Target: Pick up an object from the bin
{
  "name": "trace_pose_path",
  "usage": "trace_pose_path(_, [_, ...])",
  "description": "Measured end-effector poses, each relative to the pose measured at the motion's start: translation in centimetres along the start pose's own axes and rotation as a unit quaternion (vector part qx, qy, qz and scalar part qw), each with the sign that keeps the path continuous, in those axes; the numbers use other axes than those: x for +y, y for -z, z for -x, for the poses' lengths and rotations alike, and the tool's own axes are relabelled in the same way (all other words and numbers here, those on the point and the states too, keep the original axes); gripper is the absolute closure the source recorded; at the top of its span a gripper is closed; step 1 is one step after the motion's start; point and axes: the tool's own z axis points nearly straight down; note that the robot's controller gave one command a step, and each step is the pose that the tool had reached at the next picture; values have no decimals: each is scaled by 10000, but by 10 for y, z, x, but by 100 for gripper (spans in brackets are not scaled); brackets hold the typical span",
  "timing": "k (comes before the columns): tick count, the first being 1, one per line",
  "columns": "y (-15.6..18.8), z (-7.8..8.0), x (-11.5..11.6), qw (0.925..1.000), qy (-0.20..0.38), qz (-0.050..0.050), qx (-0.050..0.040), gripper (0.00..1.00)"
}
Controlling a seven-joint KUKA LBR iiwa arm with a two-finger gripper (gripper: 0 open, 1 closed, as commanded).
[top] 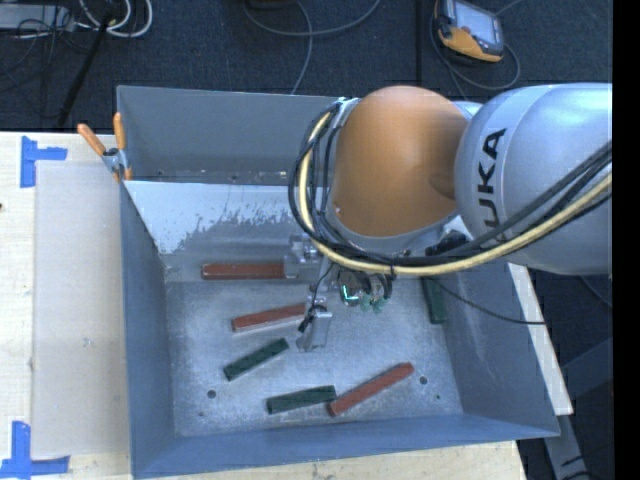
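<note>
- Low over the floor of the grey bin [200,158], beneath the orange wrist cover [395,163]: the gripper [314,328].
- Placed right at the right-hand end of the middle reddish-brown bar [268,318], which lies mid-floor, almost level. Touching or just above, cannot tell.
- Grip released or clenched? Cannot tell from this angle.
- Just below and to the left, aslant: a slanted dark green bar [255,358].
- Further off: a back reddish-brown bar [242,270] near the rear slope, a front dark green bar [301,400] end to end with a front reddish-brown bar [370,388], and a side dark green bar [433,300] by the right wall.
</note>
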Motion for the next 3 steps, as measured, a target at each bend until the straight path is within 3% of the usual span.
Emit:
trace_pose_path(1, [-156, -32, 36, 9989, 471, -3, 11, 0])
trace_pose_path(2, [-177, -34, 9, 9994, 341, -4, -15, 0])
trace_pose_path(3, [-116, -32, 2, 9667, 2557, -4, -61, 0])
